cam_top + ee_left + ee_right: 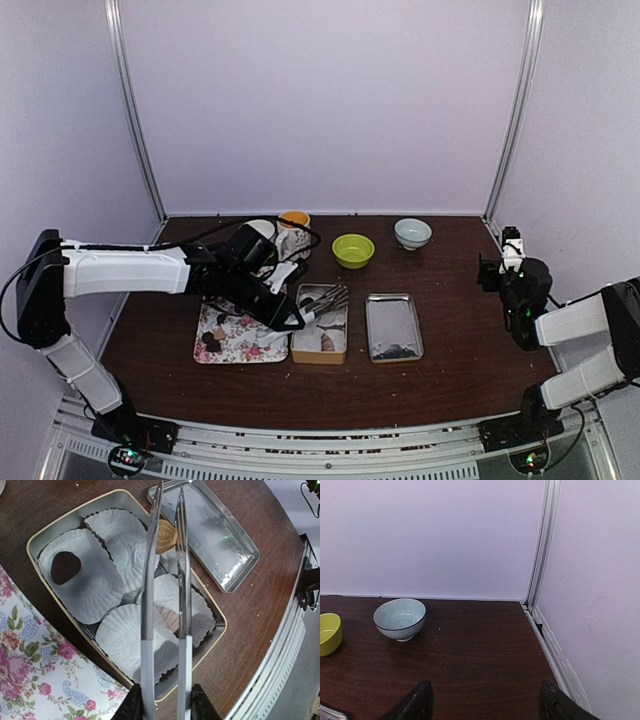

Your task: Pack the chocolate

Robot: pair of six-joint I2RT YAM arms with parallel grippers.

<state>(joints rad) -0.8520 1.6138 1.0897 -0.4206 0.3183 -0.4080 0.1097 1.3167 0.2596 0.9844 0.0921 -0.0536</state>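
Observation:
My left gripper (164,700) is shut on slim silver tongs (148,595), which reach out over the open tin (35,537) lined with white paper cups. A dark chocolate (65,567) lies in one cup at the tin's far-left end. A light brown chocolate (166,536) shows between the tong arms; I cannot tell whether it is gripped. Another brown piece (170,619) lies in a cup below the tongs. Several chocolates (212,338) rest on the floral tray (240,345). My right gripper (485,702) is open and empty, off at the right (500,268).
The silver tin lid (393,327) lies right of the tin (320,352). A green bowl (353,250), a blue-white bowl (413,233) and cups (293,222) stand at the back. The booth wall and frame post (542,555) are close on the right.

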